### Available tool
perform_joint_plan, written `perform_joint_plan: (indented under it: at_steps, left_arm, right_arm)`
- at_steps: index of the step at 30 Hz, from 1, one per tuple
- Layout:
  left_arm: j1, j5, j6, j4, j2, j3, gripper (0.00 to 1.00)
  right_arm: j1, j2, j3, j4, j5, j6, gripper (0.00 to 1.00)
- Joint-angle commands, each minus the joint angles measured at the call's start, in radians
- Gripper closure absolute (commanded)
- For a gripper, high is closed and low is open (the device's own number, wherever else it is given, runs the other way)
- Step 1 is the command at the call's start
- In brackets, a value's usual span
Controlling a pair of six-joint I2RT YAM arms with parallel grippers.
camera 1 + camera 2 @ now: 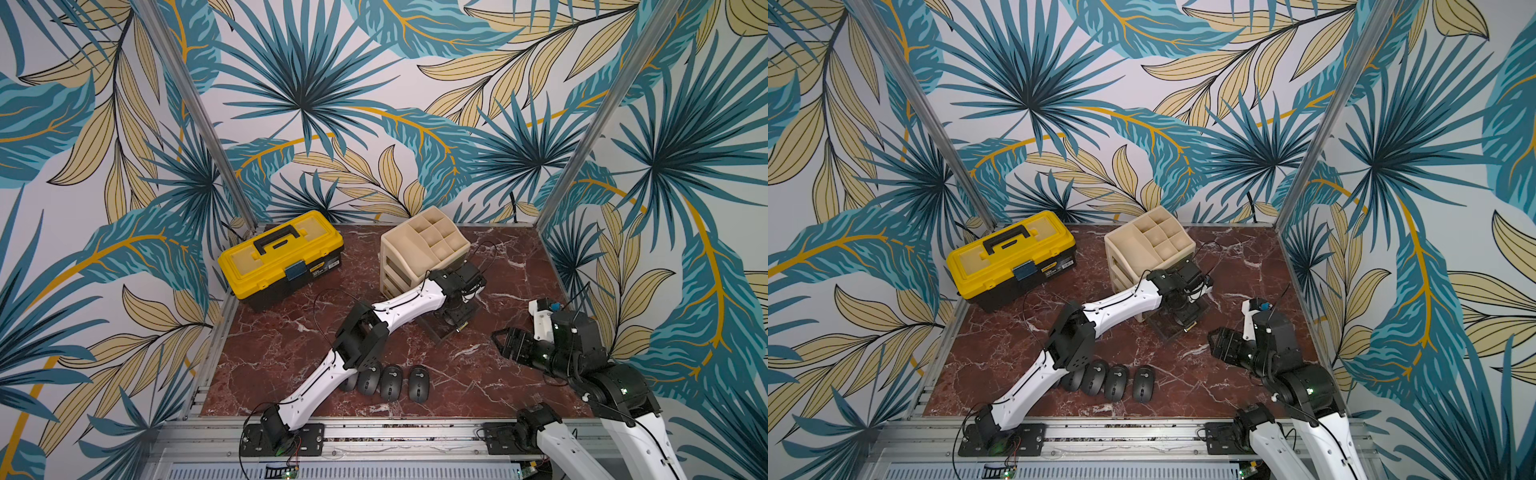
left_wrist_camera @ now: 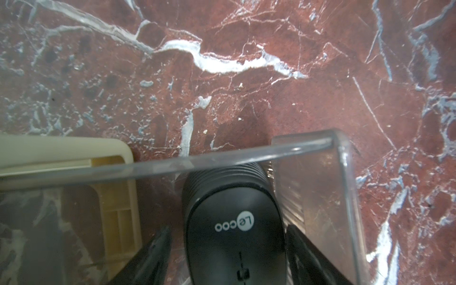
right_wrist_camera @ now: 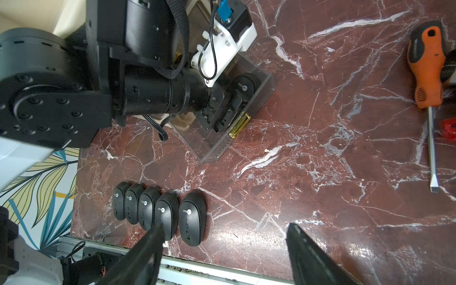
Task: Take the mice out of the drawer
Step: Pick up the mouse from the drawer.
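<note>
- Closest to my left wrist camera is one mouse (image 2: 222, 197), black with a round white logo, lying inside the clear drawer (image 2: 222, 160).
- My left gripper (image 2: 228, 229) straddles that mouse with its jaws released. I see a bare gap beside one finger (image 2: 155, 251), but I cannot quite tell whether the opposite finger touches the shell.
- That drawer stands pulled out of the beige organizer (image 1: 415, 245), at the centre of the frame in both top views. The left arm (image 1: 399, 307) reaches across to it from the lower left.
- Five other mice (image 3: 148, 208) lie side by side in a row on the counter (image 1: 270, 345), near its front edge. In both top views the row sits low and centre, and the left arm covers most of the mouse at its left end.
- My right gripper (image 3: 225, 225) hangs released over bare counter, right of centre in both top views. Nothing is between its fingers, and it is well apart from the drawer and the row.
- Off to the left, a yellow toolbox (image 1: 280, 257) sits shut near the back wall.
- Only the right wrist camera shows an orange-handled screwdriver (image 3: 428, 66) lying flat on the counter.
</note>
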Motion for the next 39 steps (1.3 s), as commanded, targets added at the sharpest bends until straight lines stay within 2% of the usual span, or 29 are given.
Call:
perform_joint_plan:
  at_steps: [1, 5, 12, 27, 39]
  left_arm:
    - [0.007, 0.006, 0.003, 0.005, 0.065, 0.02, 0.27]
    - [0.011, 0.009, 0.001, 0.004, 0.07, 0.019, 0.36]
    - [0.017, 0.003, 0.005, -0.002, 0.047, 0.018, 0.43]
    - [0.018, 0.026, -0.013, 0.005, -0.092, 0.021, 0.44]
    - [0.019, 0.013, -0.02, 0.009, -0.14, 0.021, 0.45]
  right_arm:
    - [-0.002, -0.003, 0.001, -0.017, 0.015, -0.015, 0.21]
    - [-0.002, -0.011, -0.006, -0.015, 0.017, -0.013, 0.21]
    - [-0.003, -0.014, -0.014, -0.016, 0.022, -0.011, 0.21]
    - [-0.002, -0.022, -0.027, -0.002, 0.019, -0.003, 0.2]
    - [-0.002, -0.026, -0.035, -0.001, 0.018, -0.001, 0.21]
